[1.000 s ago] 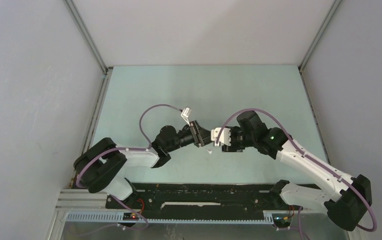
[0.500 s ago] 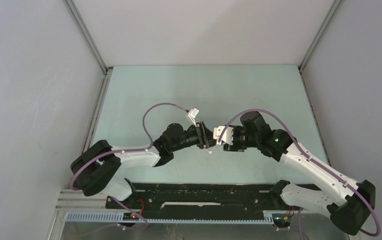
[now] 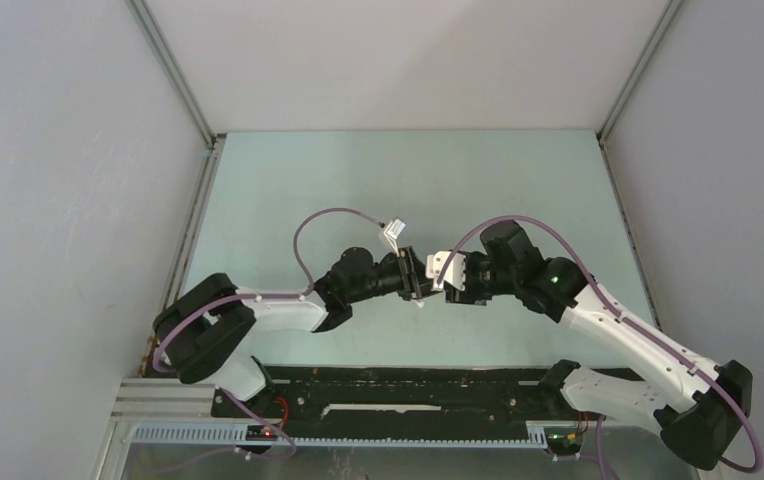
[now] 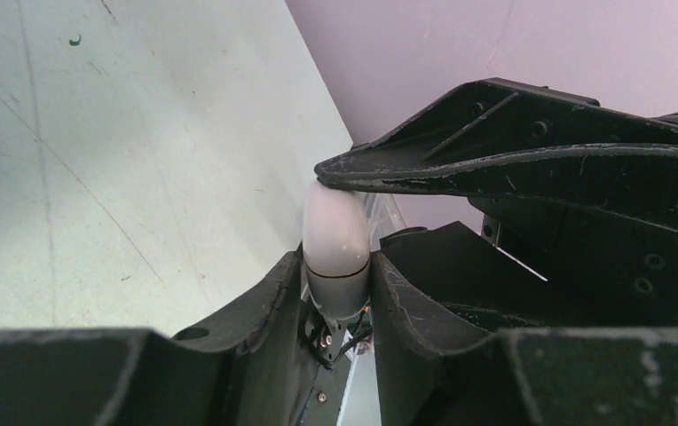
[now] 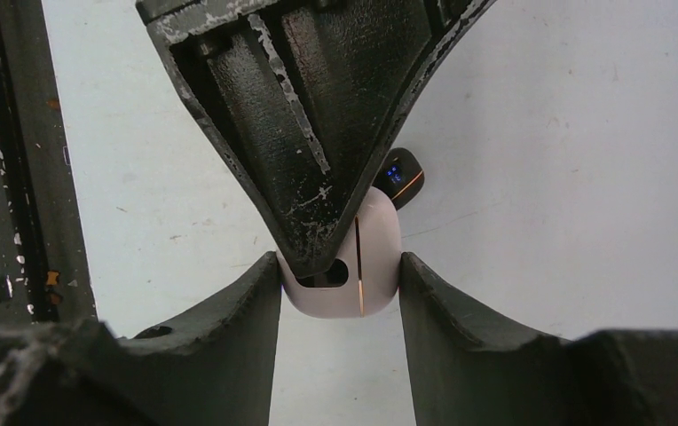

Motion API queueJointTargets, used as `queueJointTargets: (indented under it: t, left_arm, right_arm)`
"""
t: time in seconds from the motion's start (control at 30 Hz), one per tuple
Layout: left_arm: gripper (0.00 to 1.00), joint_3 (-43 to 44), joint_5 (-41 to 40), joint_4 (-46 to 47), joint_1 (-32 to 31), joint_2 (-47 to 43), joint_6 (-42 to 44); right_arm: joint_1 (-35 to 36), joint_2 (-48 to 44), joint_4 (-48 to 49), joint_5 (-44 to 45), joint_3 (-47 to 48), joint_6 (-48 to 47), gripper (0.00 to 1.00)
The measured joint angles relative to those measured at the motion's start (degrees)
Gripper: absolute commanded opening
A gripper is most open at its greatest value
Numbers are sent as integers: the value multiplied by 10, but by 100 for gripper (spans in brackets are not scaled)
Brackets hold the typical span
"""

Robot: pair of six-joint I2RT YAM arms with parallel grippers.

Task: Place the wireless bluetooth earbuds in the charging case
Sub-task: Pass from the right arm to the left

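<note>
Seemingly light and slick, the charging case (image 5: 380,253) is sitting clamped by its flanks in the right end effector (image 5: 337,271); whether the left end effector (image 4: 337,264) is gripping anything, I cannot tell.

Soft, even overhead light, bright throughout; the top view is sharp, with faint shadows beneath the arms (image 3: 278,312) on the pale table (image 3: 288,180). Both wrist views blur along their bottom edge; the white charging case (image 5: 375,253) looks bright, faintly pink

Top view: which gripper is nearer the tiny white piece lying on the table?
Left. The left gripper is almost over the tiny white piece; the right gripper, holding the pale oval charging case, sits further right.
</note>
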Motion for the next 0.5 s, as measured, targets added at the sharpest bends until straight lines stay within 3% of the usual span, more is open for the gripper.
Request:
queueJointTargets:
  t: [0.17,0.3,0.4,0.5]
  left_arm:
    - [18,5,14,17,0,12,-6]
    - [6,4,22,33,0,22,-8]
    - [2,-9,23,50,0,17,19]
    - [2,-44,22,56,0,-11,87]
  right_arm:
    - [0,0,-3,-1,1,4,36]
    - [0,0,-9,1,1,5,54]
    - [-9,0,-17,-15,6,13,64]
    - [-38,-1,-49,-74,23,21,66]
